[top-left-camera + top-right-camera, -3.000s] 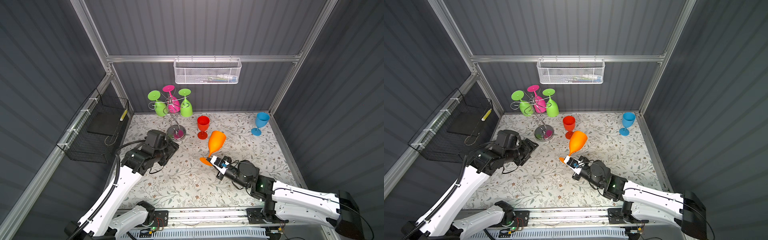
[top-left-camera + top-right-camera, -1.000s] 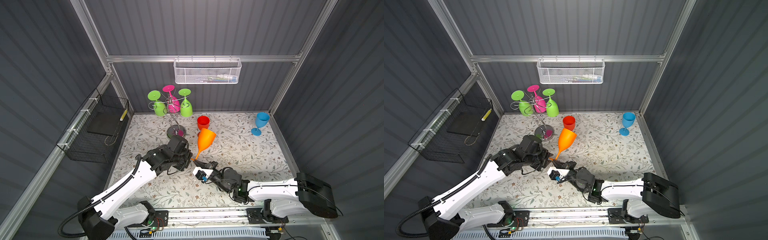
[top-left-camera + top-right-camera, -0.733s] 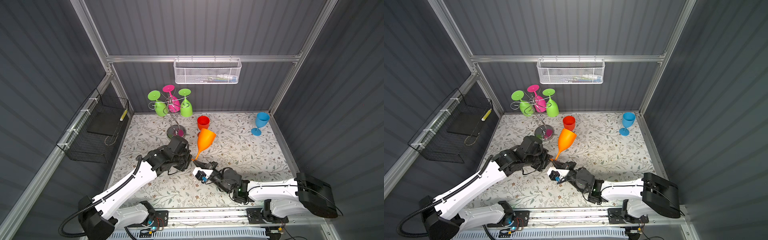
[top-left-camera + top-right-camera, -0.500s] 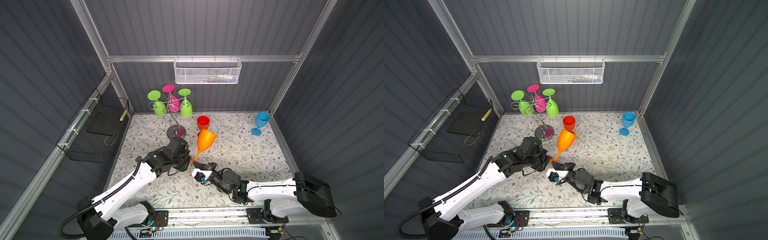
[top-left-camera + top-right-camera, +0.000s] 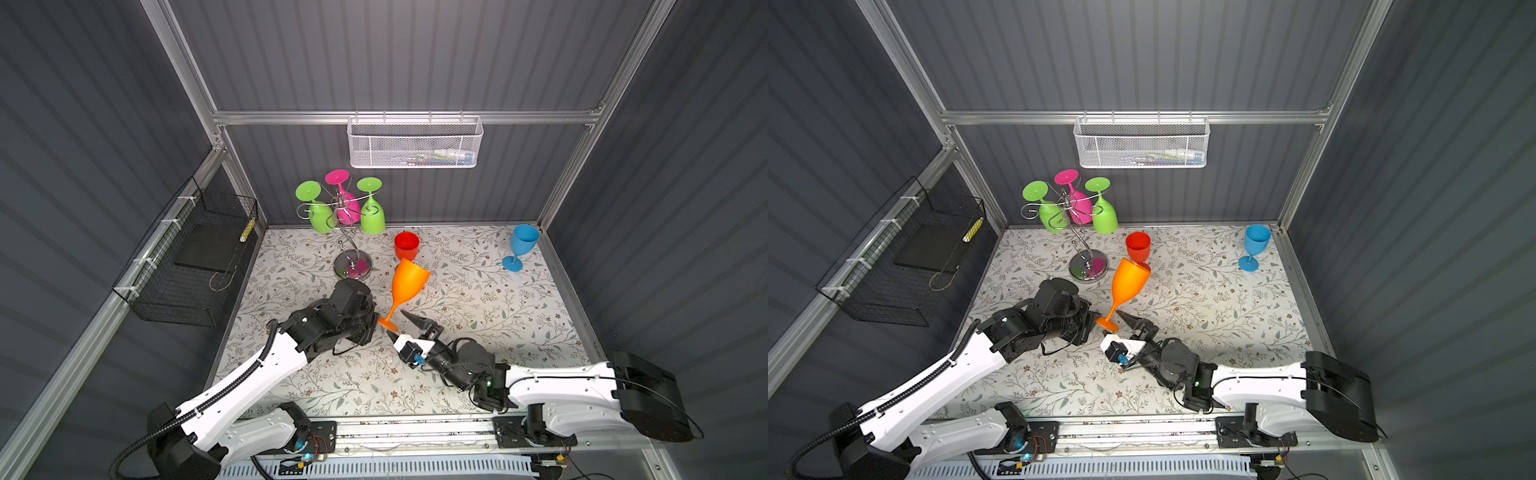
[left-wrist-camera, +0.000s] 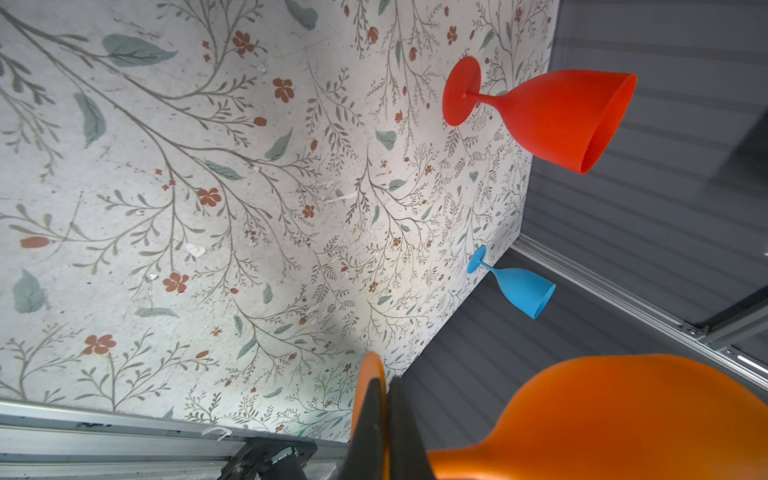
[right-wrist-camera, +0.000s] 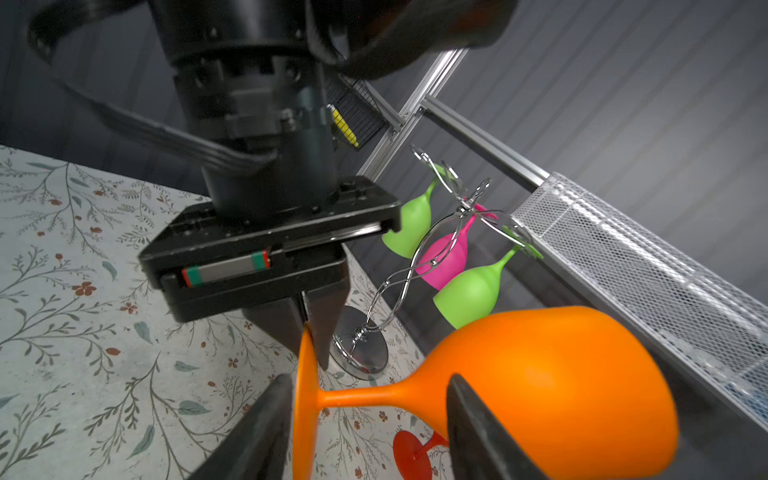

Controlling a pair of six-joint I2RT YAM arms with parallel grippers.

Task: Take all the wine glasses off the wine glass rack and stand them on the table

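Note:
The orange wine glass [image 5: 409, 282] [image 5: 1128, 282] hangs tilted above the mat, clear of the wine glass rack [image 5: 352, 266] [image 5: 1088, 266]. My left gripper [image 5: 376, 322] [image 6: 384, 386] is shut on the rim of its round foot, as the right wrist view [image 7: 316, 332] also shows. My right gripper [image 5: 401, 326] [image 7: 368, 380] is open, its fingers standing apart on either side of the stem and foot without touching them. Two green glasses [image 5: 320, 216] [image 5: 372, 216] and a pink one [image 5: 347, 210] hang upside down on the rack.
A red glass [image 5: 406, 245] stands upright just behind the orange one, and a blue glass [image 5: 521, 245] stands at the back right corner. A white mesh basket [image 5: 415, 145] hangs on the back wall, a black wire basket [image 5: 195, 257] on the left wall.
My left gripper has closed on the foot of the orange glass, and my right gripper has opened off its stem. The glass has barely moved.

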